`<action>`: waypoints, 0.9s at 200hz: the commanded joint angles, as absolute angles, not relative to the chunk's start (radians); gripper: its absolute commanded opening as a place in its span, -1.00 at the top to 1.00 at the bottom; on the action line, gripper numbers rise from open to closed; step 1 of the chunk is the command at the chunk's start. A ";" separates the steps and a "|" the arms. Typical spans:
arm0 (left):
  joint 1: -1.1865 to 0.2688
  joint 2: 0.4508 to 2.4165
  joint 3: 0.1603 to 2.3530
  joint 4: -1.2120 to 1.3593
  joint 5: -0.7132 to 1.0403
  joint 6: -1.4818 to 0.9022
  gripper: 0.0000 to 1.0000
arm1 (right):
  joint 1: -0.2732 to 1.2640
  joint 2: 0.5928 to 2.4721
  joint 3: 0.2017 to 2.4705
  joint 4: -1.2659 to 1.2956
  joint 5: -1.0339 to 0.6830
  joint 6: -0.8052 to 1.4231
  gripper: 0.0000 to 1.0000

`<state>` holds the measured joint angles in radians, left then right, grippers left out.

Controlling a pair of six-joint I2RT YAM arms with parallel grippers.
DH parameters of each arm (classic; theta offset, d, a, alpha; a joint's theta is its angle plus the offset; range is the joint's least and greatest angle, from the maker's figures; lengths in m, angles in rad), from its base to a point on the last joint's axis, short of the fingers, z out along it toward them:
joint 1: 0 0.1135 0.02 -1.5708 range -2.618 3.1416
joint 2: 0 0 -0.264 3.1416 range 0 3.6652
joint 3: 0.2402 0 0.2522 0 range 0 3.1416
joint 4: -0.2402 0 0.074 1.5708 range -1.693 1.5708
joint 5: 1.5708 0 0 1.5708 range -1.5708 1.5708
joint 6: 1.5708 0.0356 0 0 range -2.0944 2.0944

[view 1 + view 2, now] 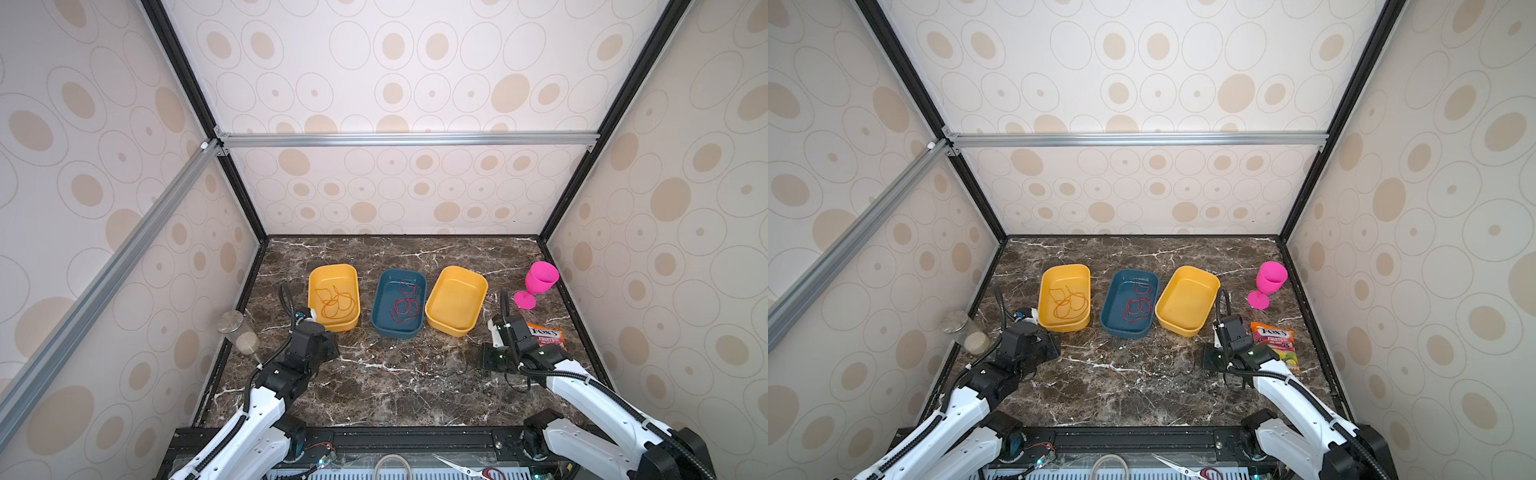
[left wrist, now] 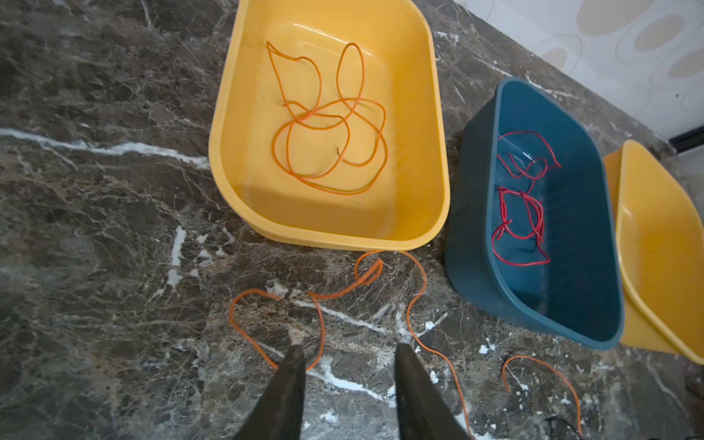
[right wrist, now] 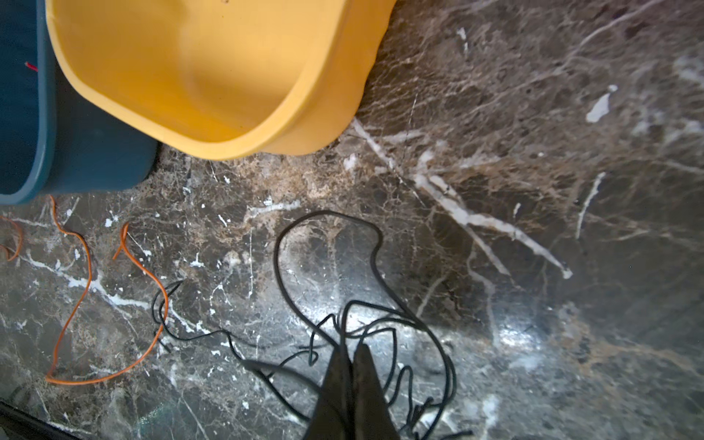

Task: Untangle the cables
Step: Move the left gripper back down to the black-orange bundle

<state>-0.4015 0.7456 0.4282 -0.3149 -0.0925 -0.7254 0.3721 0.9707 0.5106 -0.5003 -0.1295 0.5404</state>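
Right wrist view shows the right gripper (image 3: 349,347) with jaws pinching the thin black flexible wire (image 3: 327,212) heaped near-right on the dark marble tabletop (image 3: 533,152), so draw it slowly rightward while the spread-jawed left gripper (image 2: 349,346) hovers empty above the thin orange wire (image 2: 322,331).

The only readable print is on an orange sweet packet (image 1: 1273,340) lying on the desk (image 1: 1142,399) near the right-hand wall. Its white brand panel reads "FOX'S", and white capitals beneath it read "FRUITS". A smaller line below those is too fine to make out. Nothing else carries legible text.
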 commanded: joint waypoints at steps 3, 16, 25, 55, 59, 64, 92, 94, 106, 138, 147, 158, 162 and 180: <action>-0.423 0.755 0.444 -0.311 -0.072 -0.750 0.02 | 0.384 0.983 0.536 -0.493 -0.135 0.536 0.85; -0.449 0.767 0.446 -0.292 -0.054 -0.753 -0.04 | 0.391 0.985 0.539 -0.493 -0.130 0.536 0.85; -0.478 0.782 0.450 -0.276 -0.038 -0.753 -0.08 | 0.393 0.985 0.540 -0.492 -0.130 0.539 0.84; -0.617 0.871 0.478 -0.182 0.027 -0.752 -0.14 | 0.399 0.992 0.545 -0.482 -0.130 0.538 0.83; -0.636 0.886 0.479 -0.159 0.044 -0.747 -0.15 | 0.398 0.993 0.545 -0.480 -0.130 0.540 0.83; -0.659 0.904 0.482 -0.129 0.068 -0.735 -0.15 | 0.399 0.995 0.546 -0.479 -0.132 0.539 0.83; -0.777 1.016 0.487 0.010 0.153 -0.627 -0.14 | 0.403 1.007 0.546 -0.464 -0.144 0.541 0.83; -0.782 1.027 0.489 0.014 0.159 -0.618 -0.14 | 0.403 1.009 0.546 -0.462 -0.145 0.541 0.83; -0.814 1.080 0.501 0.044 0.194 -0.579 -0.14 | 0.403 1.011 0.545 -0.459 -0.154 0.541 0.82; -0.883 1.181 0.518 0.142 0.315 -0.500 -0.14 | 0.407 1.012 0.539 -0.445 -0.171 0.543 0.82; -0.897 1.202 0.521 0.156 0.330 -0.475 -0.14 | 0.407 1.015 0.538 -0.442 -0.174 0.544 0.81; -0.906 1.229 0.525 0.161 0.340 -0.451 -0.14 | 0.410 1.019 0.536 -0.434 -0.180 0.547 0.81; -0.909 1.239 0.528 0.161 0.348 -0.441 -0.14 | 0.410 1.021 0.536 -0.432 -0.182 0.548 0.81; -0.918 1.284 0.540 0.167 0.364 -0.409 -0.14 | 0.414 1.030 0.535 -0.418 -0.194 0.550 0.81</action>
<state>-0.9012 1.2392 0.4900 0.1127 0.3061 -0.5041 0.4023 1.0161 0.5220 -0.4397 -0.1696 0.5411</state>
